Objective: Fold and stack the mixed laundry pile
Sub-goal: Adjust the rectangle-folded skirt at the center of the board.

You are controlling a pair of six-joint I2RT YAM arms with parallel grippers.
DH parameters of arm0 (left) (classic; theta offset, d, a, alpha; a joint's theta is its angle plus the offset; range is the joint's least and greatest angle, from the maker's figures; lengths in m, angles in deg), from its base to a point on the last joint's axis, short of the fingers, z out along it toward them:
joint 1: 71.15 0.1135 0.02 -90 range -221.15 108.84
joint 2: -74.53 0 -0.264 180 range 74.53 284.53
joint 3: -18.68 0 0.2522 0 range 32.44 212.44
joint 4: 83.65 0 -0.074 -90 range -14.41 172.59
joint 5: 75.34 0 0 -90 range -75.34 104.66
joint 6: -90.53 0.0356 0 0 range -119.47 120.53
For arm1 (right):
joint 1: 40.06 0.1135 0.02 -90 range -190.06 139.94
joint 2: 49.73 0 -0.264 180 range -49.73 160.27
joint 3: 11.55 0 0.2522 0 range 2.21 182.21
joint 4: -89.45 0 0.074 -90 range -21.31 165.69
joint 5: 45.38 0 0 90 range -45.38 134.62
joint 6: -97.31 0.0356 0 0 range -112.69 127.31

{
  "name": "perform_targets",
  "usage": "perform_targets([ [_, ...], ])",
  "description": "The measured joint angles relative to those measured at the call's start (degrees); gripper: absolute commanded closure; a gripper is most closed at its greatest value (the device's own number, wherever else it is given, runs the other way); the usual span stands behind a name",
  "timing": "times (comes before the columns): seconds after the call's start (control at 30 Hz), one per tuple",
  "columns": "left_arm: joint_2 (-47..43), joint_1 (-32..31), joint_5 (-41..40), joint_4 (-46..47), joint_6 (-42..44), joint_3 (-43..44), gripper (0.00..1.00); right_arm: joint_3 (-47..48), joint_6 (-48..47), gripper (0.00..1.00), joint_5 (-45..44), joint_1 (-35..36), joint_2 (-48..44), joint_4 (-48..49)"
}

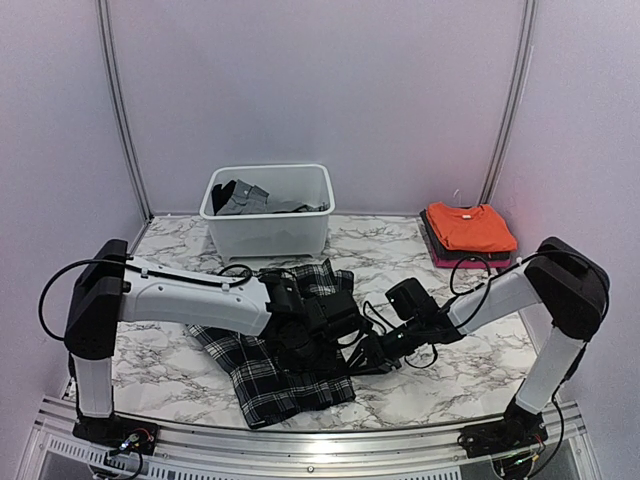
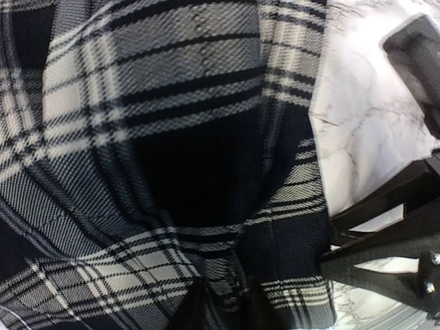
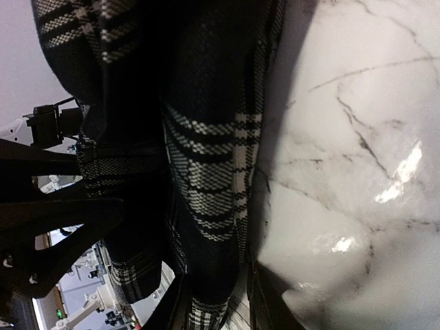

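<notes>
A: Gripping what, those two?

B: The left gripper (image 1: 335, 338) and right gripper (image 1: 366, 356) are pinching the right edge of the plaid skirt (image 1: 275, 365), jaws nearly closed. It is lying on the table (image 1: 420, 395), stretching leftward from them.

One skirt (image 1: 270, 385), one tub (image 1: 268, 238), one orange shirt (image 1: 470, 227), one grey cloth (image 1: 245, 203).

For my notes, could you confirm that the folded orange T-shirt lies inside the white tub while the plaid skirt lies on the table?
No: the top external view shows the folded orange T-shirt outside the white tub, at the back right of the table; the plaid skirt does lie on it.
</notes>
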Motion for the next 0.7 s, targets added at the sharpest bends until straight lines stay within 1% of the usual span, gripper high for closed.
perform_targets([
  [0.03, 0.3, 0.0, 0.1, -0.3, 0.1, 0.7, 0.92, -0.2, 0.2, 0.85, 0.2, 0.1, 0.2, 0.5],
  [0.1, 0.6, 0.0, 0.2, -0.6, 0.3, 2.1, 1.0, -0.4, 0.6, 0.93, 0.6, 0.3, 0.7, 1.2],
  [0.17, 0.6, 0.0, 0.1, -0.9, 0.6, 4.0, 1.0, -0.5, 1.0, 1.0, 0.9, 0.6, 1.2, 2.2],
  [0.4, 0.7, 0.0, -0.3, -1.2, 2.4, 9.5, 1.0, -0.6, 1.9, 1.0, 1.3, 1.2, 2.3, 4.1],
  [0.6, 2.2, 0.0, -0.2, -1.2, 3.6, 11.0, 1.0, -0.6, 1.8, 1.0, 1.3, 1.2, 2.3, 4.1],
  [0.7, 3.5, 0.0, 0.3, -0.3, 4.2, 10.3, 1.0, -0.6, 1.7, 0.81, 1.4, 1.2, 2.1, 3.9],
])
